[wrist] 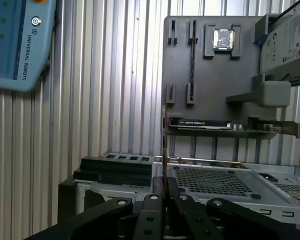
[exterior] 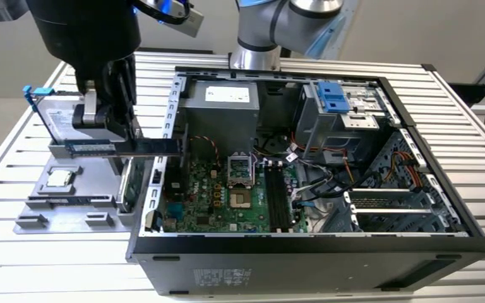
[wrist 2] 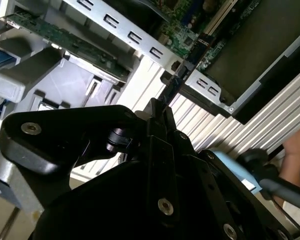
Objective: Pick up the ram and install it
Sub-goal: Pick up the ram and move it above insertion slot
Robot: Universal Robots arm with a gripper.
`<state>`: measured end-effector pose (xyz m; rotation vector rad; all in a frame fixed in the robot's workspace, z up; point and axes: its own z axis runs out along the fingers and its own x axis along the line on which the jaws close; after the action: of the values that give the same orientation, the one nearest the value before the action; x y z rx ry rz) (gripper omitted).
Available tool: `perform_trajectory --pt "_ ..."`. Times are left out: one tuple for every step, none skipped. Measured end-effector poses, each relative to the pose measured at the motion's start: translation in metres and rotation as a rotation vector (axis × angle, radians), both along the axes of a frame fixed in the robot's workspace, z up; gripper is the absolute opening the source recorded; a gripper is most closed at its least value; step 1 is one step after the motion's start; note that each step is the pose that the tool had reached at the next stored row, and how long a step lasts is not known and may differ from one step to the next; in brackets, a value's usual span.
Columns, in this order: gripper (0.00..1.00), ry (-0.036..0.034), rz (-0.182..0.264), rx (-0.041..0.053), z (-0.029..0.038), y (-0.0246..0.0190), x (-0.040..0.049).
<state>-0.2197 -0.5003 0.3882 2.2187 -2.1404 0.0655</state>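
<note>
Exterior view: gripper (exterior: 99,129) clamped on ram (exterior: 149,147), stick held level clear of grey tray (exterior: 32,208), beside open computer case (exterior: 310,252).

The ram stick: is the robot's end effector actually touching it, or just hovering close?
Touching. In the first wrist view the end effector is shut on the ram, which is seen edge-on, pinched on both faces with no gap on either side.

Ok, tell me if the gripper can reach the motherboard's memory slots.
Probably yes: the case is open on top, the memory slots lie uncovered, and the gripper, holding the ram, hangs just outside it.
</note>
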Motion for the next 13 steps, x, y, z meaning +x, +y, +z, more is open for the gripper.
perform_trajectory --pt "0.0 0.0 0.0 0.0 0.0 0.0 0.0013" --pt "0.0 0.0 0.0 0.0 0.0 0.0 0.0025" --pt "0.0 0.0001 -0.001 -0.0001 0.0 0.0 0.0036" --pt "0.0 0.0001 -0.001 0.0 0.0 -0.0001 0.0046" --pt "0.0 0.0001 -0.002 0.0 0.0 -0.0001 0.0058" --pt "0.0 0.0001 -0.003 0.0 0.0 -0.0001 0.0069" --pt "0.0 0.0001 -0.004 0.0 0.0 -0.0001 0.0082" --pt "0.0 0.0002 -0.004 -0.0001 0.0 -0.0001 0.0095" --pt "0.0 0.0001 -0.004 -0.0001 0.0 -0.0001 0.0107" --pt "0.0 0.0001 -0.004 -0.0001 0.0 -0.0001 0.0119" --pt "0.0 0.0001 -0.004 -0.0001 0.0 -0.0001 0.013" --pt "0.0 0.0001 -0.004 -0.0001 0.0 -0.0001 0.0141" --pt "0.0 0.0001 -0.004 -0.0001 0.0 -0.0001 0.0152"
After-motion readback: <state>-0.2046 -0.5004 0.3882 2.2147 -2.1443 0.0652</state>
